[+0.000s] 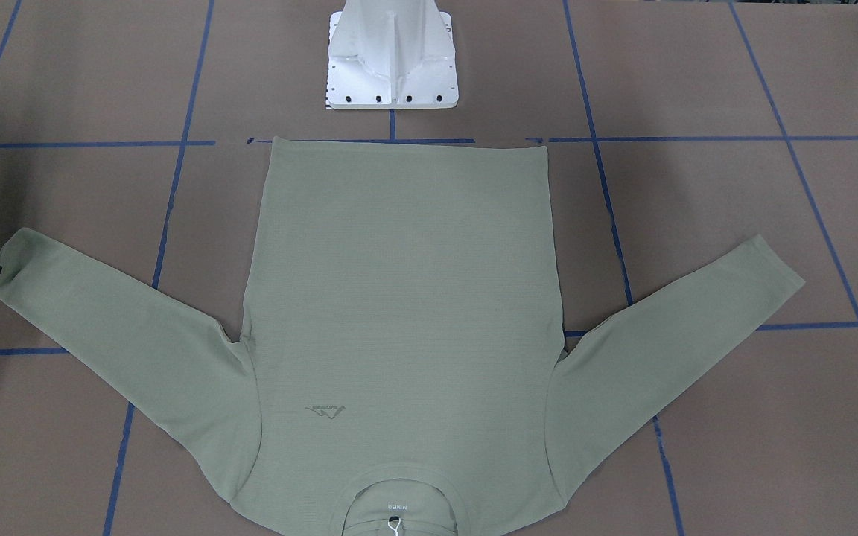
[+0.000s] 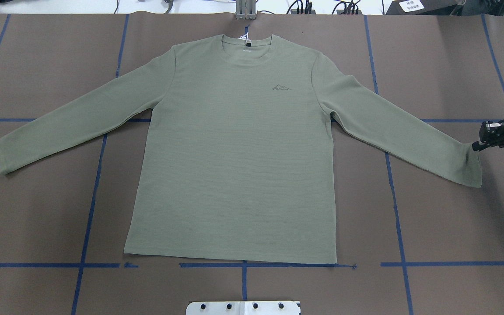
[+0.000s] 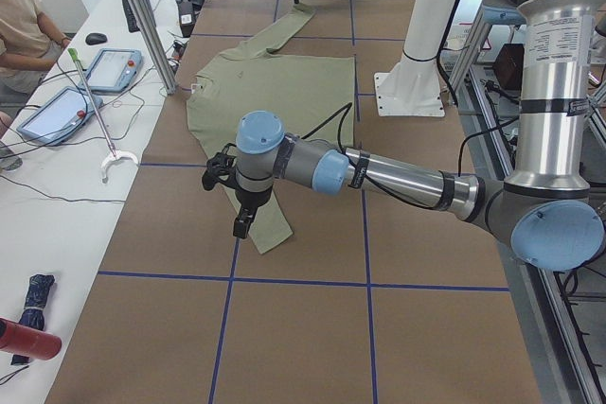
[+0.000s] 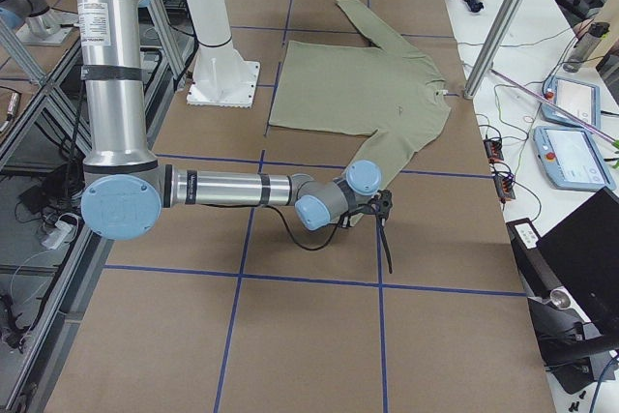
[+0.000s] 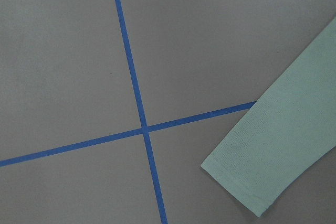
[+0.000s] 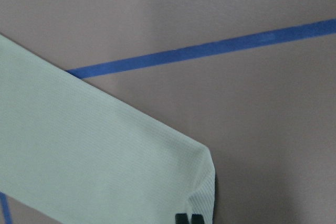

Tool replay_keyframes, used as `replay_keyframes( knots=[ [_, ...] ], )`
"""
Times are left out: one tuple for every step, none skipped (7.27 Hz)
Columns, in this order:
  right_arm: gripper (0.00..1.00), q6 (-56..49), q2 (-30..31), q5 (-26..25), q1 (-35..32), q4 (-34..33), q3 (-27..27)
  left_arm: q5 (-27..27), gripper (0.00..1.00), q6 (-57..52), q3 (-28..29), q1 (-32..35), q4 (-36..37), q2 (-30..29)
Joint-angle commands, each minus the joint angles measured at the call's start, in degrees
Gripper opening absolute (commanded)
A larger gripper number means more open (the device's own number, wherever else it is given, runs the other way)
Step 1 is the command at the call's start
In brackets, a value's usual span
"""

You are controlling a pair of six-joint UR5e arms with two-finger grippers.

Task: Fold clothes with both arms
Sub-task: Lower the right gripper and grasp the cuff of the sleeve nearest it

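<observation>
Overhead, the black two-finger right gripper (image 2: 474, 147) sits at 3 o'clock, fingertips (image 6: 181, 218) pinched on the cuff of the pale sage-green knit shirt (image 2: 234, 153) — the black left gripper (image 3: 241, 228) points downward, jaw state unreadable.

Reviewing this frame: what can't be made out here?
Left gripper: only in the exterior left view; open or shut unclear.
Right gripper: cut by overhead's right edge; wrist view shows only fingertips.
Neck label: print too small, front-facing view.
</observation>
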State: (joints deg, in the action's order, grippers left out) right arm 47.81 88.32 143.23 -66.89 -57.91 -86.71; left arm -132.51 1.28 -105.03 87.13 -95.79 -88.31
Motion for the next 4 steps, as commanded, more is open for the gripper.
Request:
replay_keyframes(
  knots=[
    [0.0,16.88,-4.44,-5.8,6.38,-0.1,-10.11,-0.03,1.0,0.04,-0.53,-0.03,-1.23,-0.11],
    [0.0,28.02,-12.13,-13.16,12.51,-0.36,-10.4,-0.03,1.0,0.13,-0.53,-0.03,-1.42,-0.11],
    [0.0,36.48,-20.82,-20.72,17.96,-2.71,-8.58,-0.38,1.0,0.04,-0.53,-0.03,-1.51,-0.02],
    [0.0,40.74,-30.74,-25.41,19.41,-8.04,-5.43,-1.43,1.0,0.04,-0.44,-0.03,-1.42,-0.02]
  ],
)
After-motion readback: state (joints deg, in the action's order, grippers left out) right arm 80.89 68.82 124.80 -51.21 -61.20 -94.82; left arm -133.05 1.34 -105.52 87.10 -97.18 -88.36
